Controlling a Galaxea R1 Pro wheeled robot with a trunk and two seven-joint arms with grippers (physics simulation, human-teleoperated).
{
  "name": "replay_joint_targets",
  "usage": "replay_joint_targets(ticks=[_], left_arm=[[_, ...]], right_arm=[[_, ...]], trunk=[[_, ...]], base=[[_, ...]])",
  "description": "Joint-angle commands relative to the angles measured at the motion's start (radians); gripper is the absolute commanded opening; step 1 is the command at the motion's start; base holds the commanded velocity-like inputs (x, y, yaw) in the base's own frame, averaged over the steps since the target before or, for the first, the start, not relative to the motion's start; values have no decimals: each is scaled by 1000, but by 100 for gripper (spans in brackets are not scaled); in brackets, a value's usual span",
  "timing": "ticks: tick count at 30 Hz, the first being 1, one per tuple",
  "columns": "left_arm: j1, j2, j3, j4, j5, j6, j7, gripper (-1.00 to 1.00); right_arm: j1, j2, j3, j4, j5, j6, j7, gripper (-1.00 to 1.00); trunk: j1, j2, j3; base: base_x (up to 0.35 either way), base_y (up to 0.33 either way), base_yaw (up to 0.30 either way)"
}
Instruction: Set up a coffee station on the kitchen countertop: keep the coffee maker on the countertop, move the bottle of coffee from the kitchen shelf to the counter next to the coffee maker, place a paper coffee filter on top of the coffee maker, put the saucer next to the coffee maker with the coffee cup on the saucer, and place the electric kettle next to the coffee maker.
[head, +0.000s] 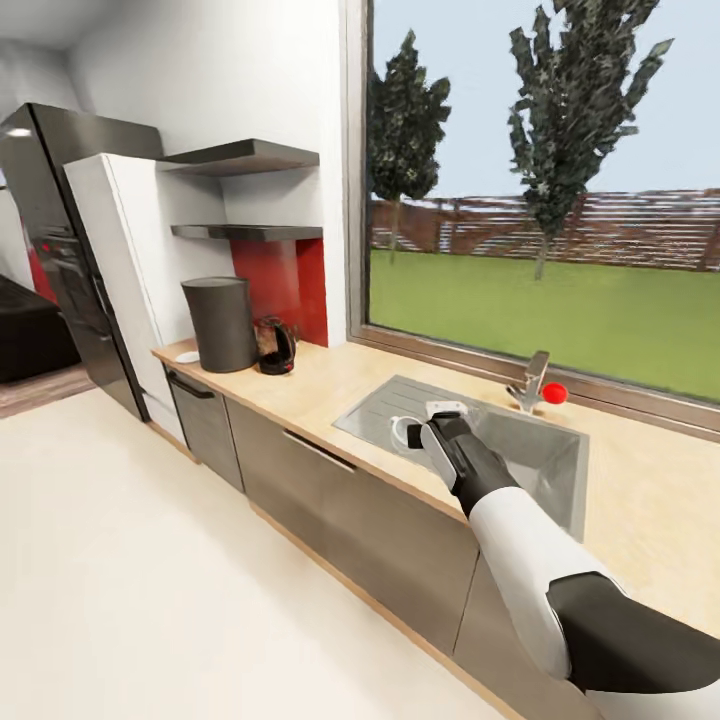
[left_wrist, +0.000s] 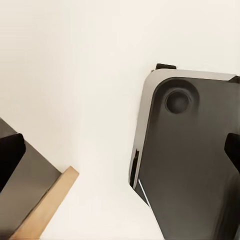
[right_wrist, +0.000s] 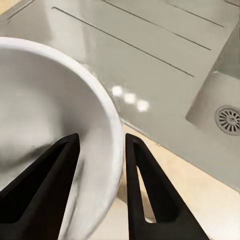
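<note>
My right gripper (head: 428, 422) reaches over the sink's drainboard and is shut on the rim of the white coffee cup (head: 403, 432). In the right wrist view one finger sits inside the coffee cup (right_wrist: 45, 100) and the other outside, with the right gripper (right_wrist: 102, 141) pinching the wall. At the far left of the kitchen countertop (head: 330, 385) stands the dark-grey coffee maker (head: 222, 322), with the electric kettle (head: 276, 345) at its right and the white saucer (head: 187, 356) at its left. The black kitchen shelf (head: 250, 232) hangs above them. My left gripper (left_wrist: 120, 152) is open over the floor.
A steel sink (head: 545, 470) with a faucet (head: 533, 380) lies under a large window, and a red object (head: 554, 393) sits by the faucet. A black fridge (head: 60, 250) and a white tall cabinet (head: 125, 260) close the counter's left end. Pale floor (head: 150, 580) spreads in front of the cabinets.
</note>
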Motion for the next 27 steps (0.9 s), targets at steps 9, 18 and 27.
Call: replay_joint_targets(ticks=[9, 18, 27], left_arm=[[-1, 0, 6, 2, -10, -5, 2, 100], [-1, 0, 8, 2, -10, -5, 2, 100], [-1, 0, 8, 2, -10, -5, 2, 100]], right_arm=[[-1, 0, 2, -1, -11, 3, -8, -100], [-1, 0, 3, -1, -11, 3, -8, -100], [-1, 0, 2, -1, -11, 3, -8, -100]], trunk=[[1, -2, -2], [1, -2, -2], [1, -2, -2]], base=[[0, 0, 278], [0, 0, 278], [0, 0, 278]])
